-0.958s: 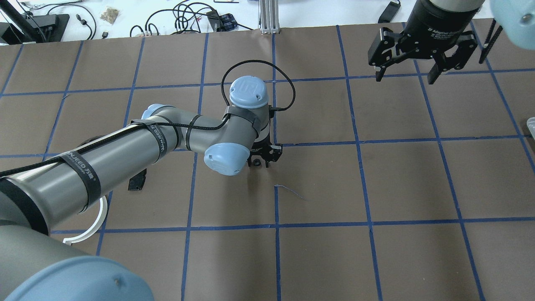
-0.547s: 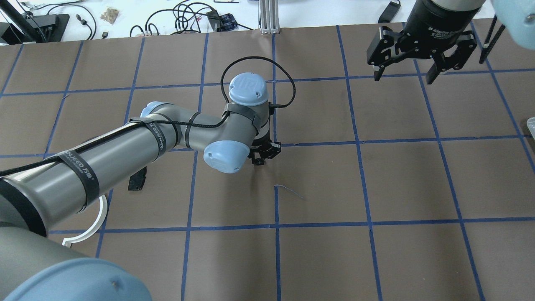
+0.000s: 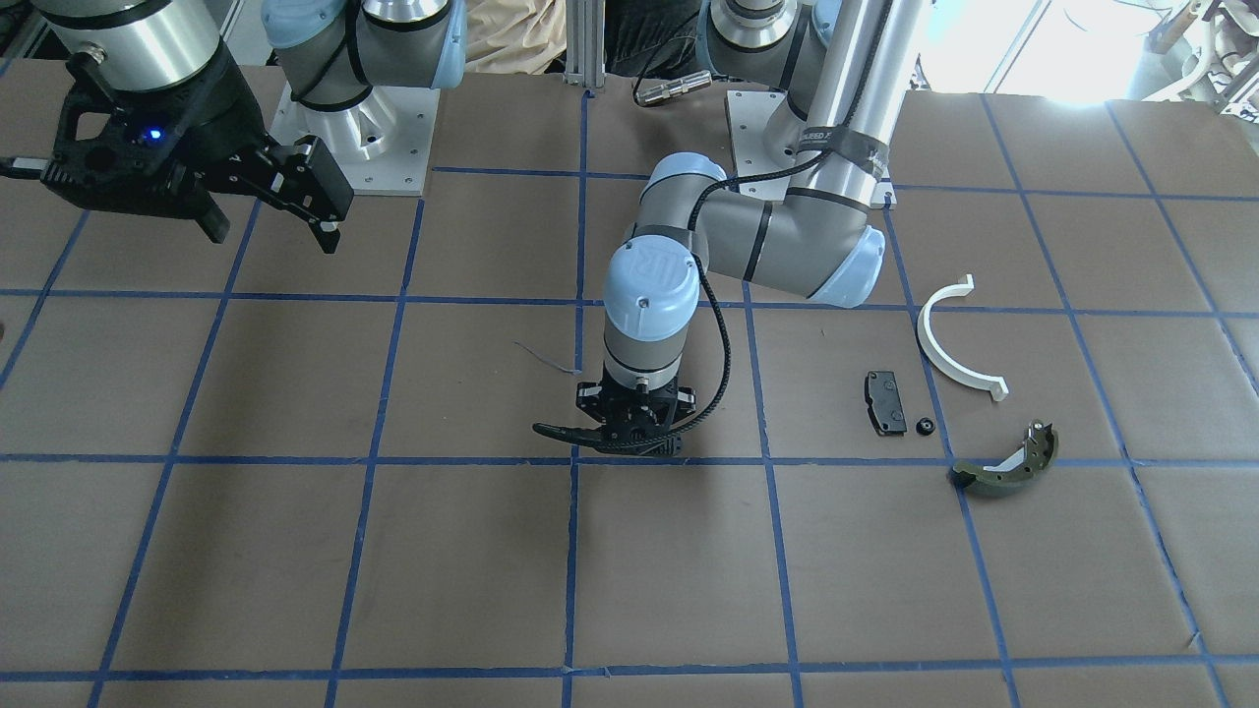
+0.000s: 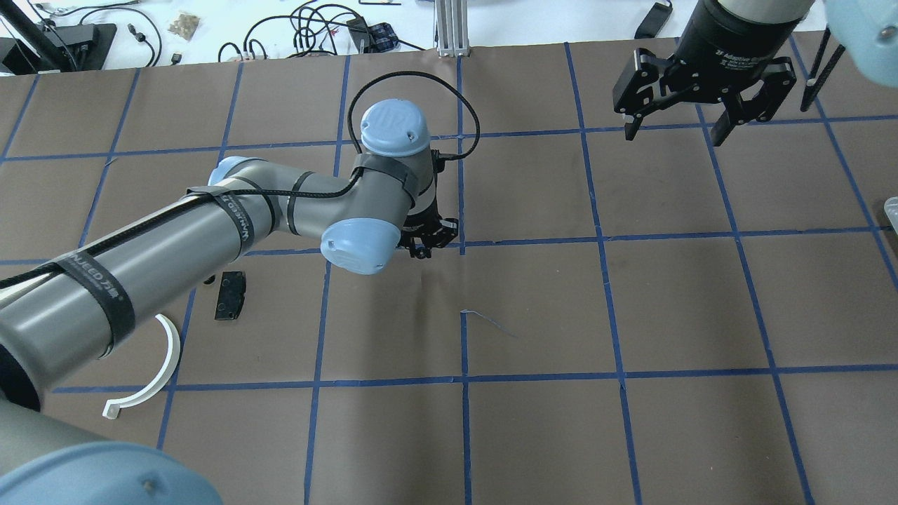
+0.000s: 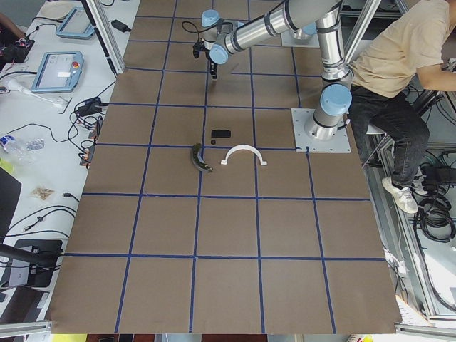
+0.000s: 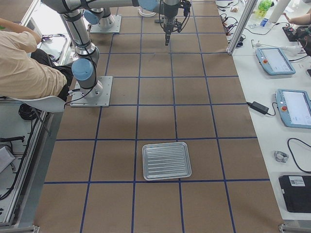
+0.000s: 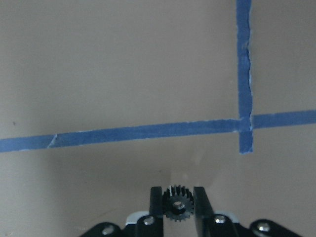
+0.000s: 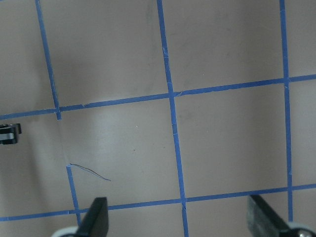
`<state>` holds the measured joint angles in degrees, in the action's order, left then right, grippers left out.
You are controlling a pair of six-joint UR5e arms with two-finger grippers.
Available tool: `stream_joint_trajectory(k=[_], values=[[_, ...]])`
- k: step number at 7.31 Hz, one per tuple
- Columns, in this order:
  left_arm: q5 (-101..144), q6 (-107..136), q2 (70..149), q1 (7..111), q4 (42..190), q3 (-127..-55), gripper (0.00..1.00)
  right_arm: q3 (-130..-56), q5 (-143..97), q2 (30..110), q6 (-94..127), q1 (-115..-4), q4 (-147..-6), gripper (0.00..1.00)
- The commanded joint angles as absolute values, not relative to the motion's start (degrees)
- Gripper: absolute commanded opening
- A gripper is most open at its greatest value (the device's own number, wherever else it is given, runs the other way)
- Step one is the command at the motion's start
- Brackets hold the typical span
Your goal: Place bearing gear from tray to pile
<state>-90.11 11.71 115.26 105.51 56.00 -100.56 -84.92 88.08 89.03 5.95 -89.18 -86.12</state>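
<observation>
Black, fine-toothed bearing gear [image 7: 174, 209] sits clamped in left gripper [image 7: 177, 196].

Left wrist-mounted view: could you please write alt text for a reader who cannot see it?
A small black toothed gear is clamped between the two black fingers of the left gripper, at the bottom edge of the picture. Beyond it lies the brown table paper, crossed by blue tape lines that meet at the right.
</observation>
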Motion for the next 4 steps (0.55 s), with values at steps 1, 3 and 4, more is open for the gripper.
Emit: stream_joint_trajectory(k=[1,3,4], values=[[-91.2,-4.0,111.2,95.8,62.0,-101.1,0.0,-85.0,88.2,89.0,5.9,-89.1,-86.0,1.0],[-96.2,-19.2,108.1,87.6,63.5,-104.4,0.0,-85.0,88.1,89.0,5.8,-89.1,-86.3,1.0],[-96.6,-22.2,106.7,83.5,63.3,-107.1,0.0,-85.0,88.1,89.0,5.8,-89.1,-86.2,1.0]])
